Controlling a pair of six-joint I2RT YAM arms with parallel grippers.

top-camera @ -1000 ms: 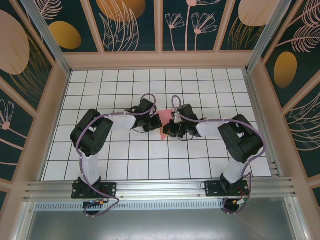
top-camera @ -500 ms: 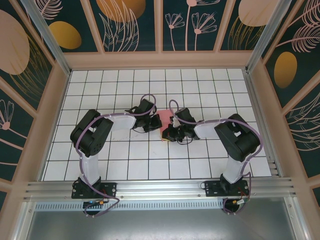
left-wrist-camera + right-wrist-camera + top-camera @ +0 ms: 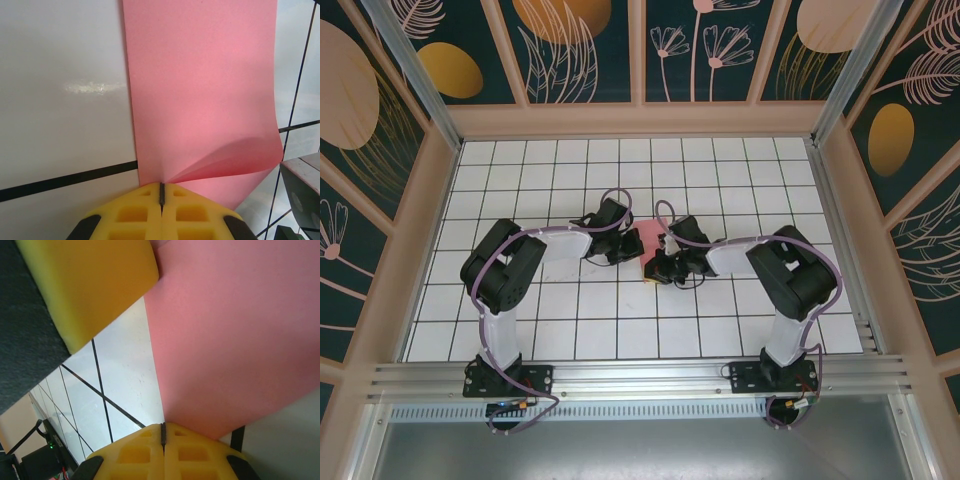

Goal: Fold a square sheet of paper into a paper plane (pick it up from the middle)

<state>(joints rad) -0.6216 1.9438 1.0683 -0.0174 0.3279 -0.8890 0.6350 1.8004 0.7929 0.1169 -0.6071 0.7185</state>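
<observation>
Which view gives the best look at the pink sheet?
Left wrist: the pink sheet spans most of the frame, with its near edge lifting into a curl. Right wrist shows a plain flat stretch of it; top external shows a small patch, partly covered.

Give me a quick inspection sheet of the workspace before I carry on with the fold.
Surface: white gridded table, glossy.
Job's things: square sheet of paper, salmon-pink, at mid-table between the two grippers; one layer curls up near the left gripper.
Clutter: nothing seen.
Grippers: left gripper shut on the sheet's lifted edge; right gripper shut, tips at the sheet's edge, grip uncertain.
Cables: purple cables loop above both wrists and run along the arms.
Surroundings: floral wall panels on three sides; aluminium rail at the near edge.
</observation>
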